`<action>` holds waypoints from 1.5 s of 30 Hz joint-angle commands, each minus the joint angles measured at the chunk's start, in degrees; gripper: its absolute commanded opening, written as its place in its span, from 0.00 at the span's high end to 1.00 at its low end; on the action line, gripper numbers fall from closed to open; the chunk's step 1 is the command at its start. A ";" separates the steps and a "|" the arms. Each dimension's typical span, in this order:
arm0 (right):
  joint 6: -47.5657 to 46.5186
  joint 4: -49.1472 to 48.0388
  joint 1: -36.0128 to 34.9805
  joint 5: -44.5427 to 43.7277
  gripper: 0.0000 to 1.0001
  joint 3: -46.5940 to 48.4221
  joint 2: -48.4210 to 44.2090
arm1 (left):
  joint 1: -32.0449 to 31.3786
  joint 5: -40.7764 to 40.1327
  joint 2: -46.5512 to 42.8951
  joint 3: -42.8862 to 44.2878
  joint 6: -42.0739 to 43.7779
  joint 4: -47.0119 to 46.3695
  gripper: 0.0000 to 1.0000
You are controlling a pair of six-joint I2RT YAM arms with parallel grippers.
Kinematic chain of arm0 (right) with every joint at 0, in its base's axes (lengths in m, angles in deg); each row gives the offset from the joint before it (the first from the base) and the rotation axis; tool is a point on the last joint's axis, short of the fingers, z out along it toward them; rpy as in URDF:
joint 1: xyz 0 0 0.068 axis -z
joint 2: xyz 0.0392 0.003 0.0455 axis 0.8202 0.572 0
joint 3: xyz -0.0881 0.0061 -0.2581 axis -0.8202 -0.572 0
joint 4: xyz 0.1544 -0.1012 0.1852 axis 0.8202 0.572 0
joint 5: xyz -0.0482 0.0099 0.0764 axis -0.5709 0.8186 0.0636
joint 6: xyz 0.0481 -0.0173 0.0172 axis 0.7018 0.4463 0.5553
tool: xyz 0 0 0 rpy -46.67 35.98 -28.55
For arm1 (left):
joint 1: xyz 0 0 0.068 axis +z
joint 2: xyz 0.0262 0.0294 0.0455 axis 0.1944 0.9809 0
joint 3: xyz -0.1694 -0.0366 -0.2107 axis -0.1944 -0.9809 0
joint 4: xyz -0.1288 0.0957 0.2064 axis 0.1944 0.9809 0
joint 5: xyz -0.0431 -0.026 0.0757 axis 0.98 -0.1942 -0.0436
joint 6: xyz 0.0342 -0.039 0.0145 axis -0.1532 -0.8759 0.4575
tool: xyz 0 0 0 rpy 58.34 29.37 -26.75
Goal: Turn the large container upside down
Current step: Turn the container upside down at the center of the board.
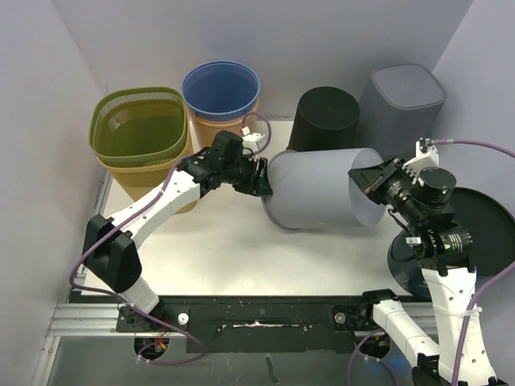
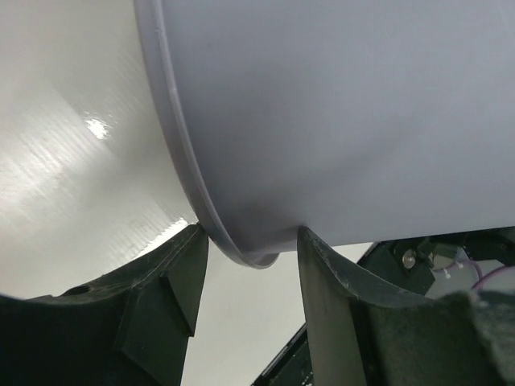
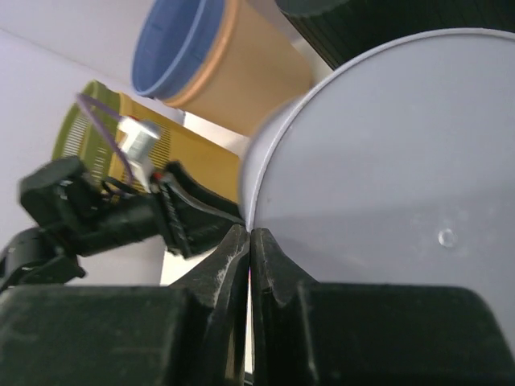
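Half turned, the container [image 1: 322,189] lies sideways mid-table [image 1: 217,249], my left gripper [image 2: 251,235] part-open astride its rim, right gripper [image 3: 249,239] shut against its base; next I must tip the base upward.

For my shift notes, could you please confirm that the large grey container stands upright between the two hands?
Not quite: the large grey container is tipped on its side, not upright, between the left hand and the right hand. The top external view shows this.
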 commanded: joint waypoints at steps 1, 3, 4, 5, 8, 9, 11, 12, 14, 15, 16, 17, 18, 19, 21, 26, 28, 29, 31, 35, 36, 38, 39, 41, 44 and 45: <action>-1.10 -10.19 -0.91 3.91 1.00 0.25 1.75 | -2.54 5.04 0.95 -0.47 -2.22 -8.64 0.53; 0.41 -13.95 -1.66 4.70 1.00 -3.13 2.23 | -2.64 5.76 1.51 -1.59 -3.62 -10.79 0.53; 1.30 -16.03 -2.49 5.01 1.00 -4.73 2.52 | -2.60 6.10 1.79 -1.97 -4.14 -11.52 0.53; 2.06 -17.96 -3.67 4.91 1.00 -5.92 2.94 | -2.61 6.39 2.02 -2.29 -4.69 -12.11 0.53; 1.43 -19.78 -7.42 1.63 0.90 -6.99 5.00 | -2.60 6.74 2.46 -3.12 -5.61 -13.36 0.53; 0.84 -19.67 -8.17 0.94 0.87 -6.87 5.94 | -2.60 6.77 2.62 -3.30 -5.73 -13.52 0.53; 0.35 -19.62 -9.13 0.56 0.76 -6.77 7.96 | -2.69 7.00 2.89 -3.83 -5.69 -13.68 0.53; 0.31 -19.48 -9.50 0.86 0.68 -6.68 8.98 | -2.70 6.99 2.97 -4.09 -5.68 -13.64 0.54; -0.06 -19.52 -10.30 1.73 0.54 -6.37 10.80 | -2.75 7.07 3.09 -4.43 -5.55 -13.18 0.54; -0.36 -19.24 -10.80 1.62 0.48 -5.87 11.31 | -2.79 6.83 3.05 -4.40 -5.39 -12.83 0.54; -0.95 -18.75 -11.11 1.41 0.44 -5.18 11.52 | -2.83 6.74 2.89 -4.46 -5.41 -12.72 0.53; -1.69 -17.96 -11.26 0.86 0.41 -4.27 11.66 | -2.80 6.62 2.73 -4.56 -5.42 -12.65 0.53; -2.58 -16.85 -11.24 0.00 0.38 -3.13 11.60 | -2.84 6.54 2.54 -4.64 -5.42 -12.62 0.53; -3.64 -14.96 -11.30 -1.26 0.36 -1.10 11.49 | -2.86 6.50 2.39 -4.68 -5.56 -12.74 0.54; -6.44 -10.55 -11.25 -5.15 0.32 2.92 11.38 | -2.95 6.68 2.60 -4.71 -5.95 -13.08 0.53; -13.52 1.30 -11.21 -18.98 0.22 14.55 11.66 | -3.77 7.73 6.30 -0.87 -7.77 -15.29 0.53; -14.16 4.01 -11.21 -23.64 0.15 17.25 10.98 | -4.57 9.77 9.50 3.39 -8.61 -15.73 0.53; -14.28 5.00 -11.22 -25.11 0.12 17.88 10.52 | -5.11 10.20 10.90 5.76 -8.89 -15.99 0.53; -14.29 5.85 -11.13 -26.62 0.08 18.46 9.59 | -6.70 11.40 13.99 11.47 -9.02 -16.22 0.53; -14.87 7.18 -11.14 -26.27 0.07 18.68 8.46 | -9.74 16.05 23.13 24.52 -9.31 -14.24 0.53; -15.47 7.83 -11.12 -26.14 0.07 19.01 8.53 | -10.18 17.09 25.41 28.44 -9.17 -12.53 0.53; -17.19 10.15 -11.14 -26.24 0.07 21.18 9.00 | -10.93 18.11 27.80 35.04 -7.96 -9.34 0.53; -18.01 11.69 -11.14 -26.55 0.07 22.37 9.37 | -11.09 18.16 27.88 36.92 -7.14 -8.26 0.53; -19.58 14.45 -11.06 -27.23 0.07 24.84 10.19 | -10.81 18.22 25.91 37.82 -6.09 -7.73 0.53; -21.35 17.77 -11.12 -26.97 0.07 26.06 11.09 | -8.79 17.64 20.82 32.87 -6.40 -9.01 0.52; -21.80 18.13 -11.14 -25.81 0.07 25.83 11.33 | -7.78 17.55 18.87 30.05 -7.13 -9.88 0.53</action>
